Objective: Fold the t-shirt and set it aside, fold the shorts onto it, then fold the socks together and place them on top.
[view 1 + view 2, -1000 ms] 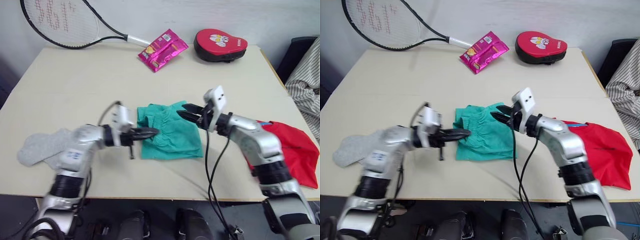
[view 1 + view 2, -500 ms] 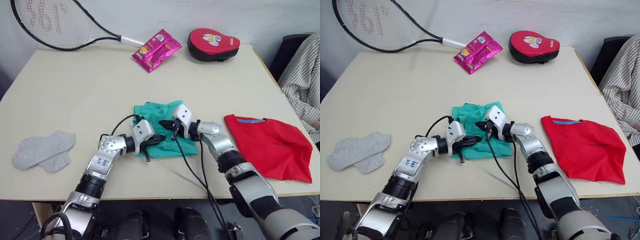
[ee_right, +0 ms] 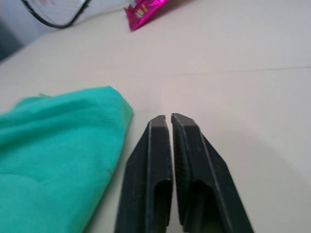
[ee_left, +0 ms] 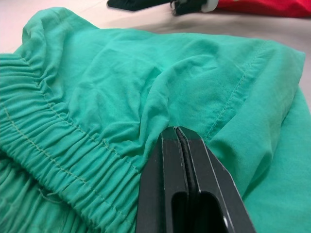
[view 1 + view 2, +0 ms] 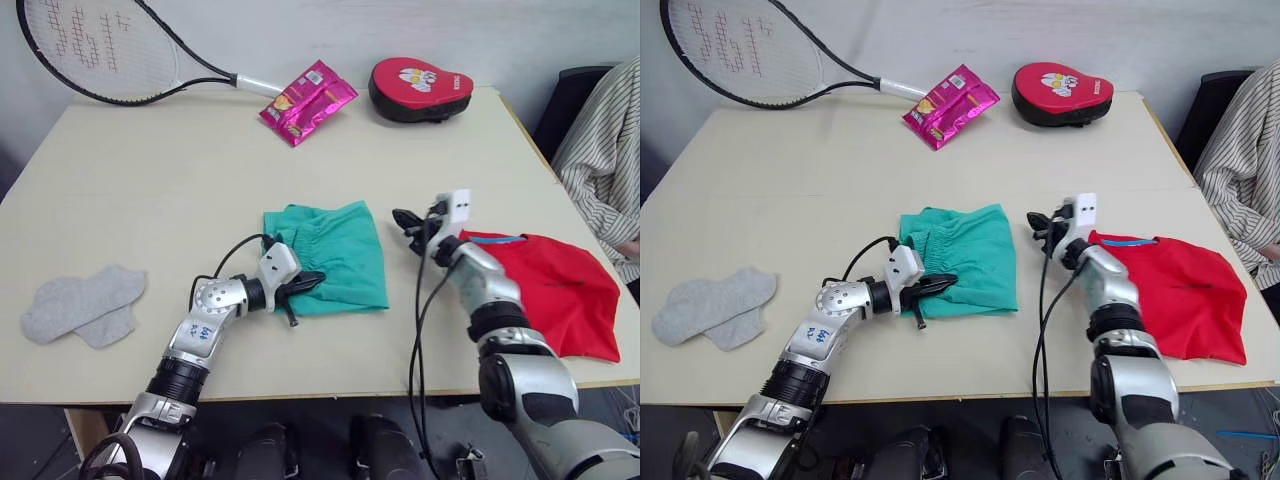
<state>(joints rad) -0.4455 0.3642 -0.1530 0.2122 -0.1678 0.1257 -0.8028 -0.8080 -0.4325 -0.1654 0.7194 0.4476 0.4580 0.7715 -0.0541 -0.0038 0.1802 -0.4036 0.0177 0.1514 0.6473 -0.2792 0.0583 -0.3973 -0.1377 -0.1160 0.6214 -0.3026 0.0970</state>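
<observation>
The teal shorts point(image 5: 335, 250) lie folded in the middle of the table, waistband toward my left. My left gripper point(image 5: 307, 281) is at their near left edge, shut with nothing in it, its tips pressing on the shorts point(image 4: 121, 87) beside the gathered waistband. My right gripper point(image 5: 406, 220) hovers shut with nothing in it, just right of the shorts' far right corner point(image 3: 53, 145) and left of the t-shirt. The red t-shirt point(image 5: 550, 290) lies folded at the right, its blue collar band showing. The grey socks point(image 5: 80, 305) lie overlapped near the table's left front.
A tennis racket point(image 5: 110, 50), a pink snack packet point(image 5: 307, 100) and a red padded mitt point(image 5: 420, 88) lie along the back of the table point(image 5: 150, 180). A person in a striped garment point(image 5: 605, 150) stands at the right edge.
My right gripper has left the shorts' top and moved right, toward the t-shirt. My left gripper stays at the shorts' near edge. The camera view has shifted slightly.
</observation>
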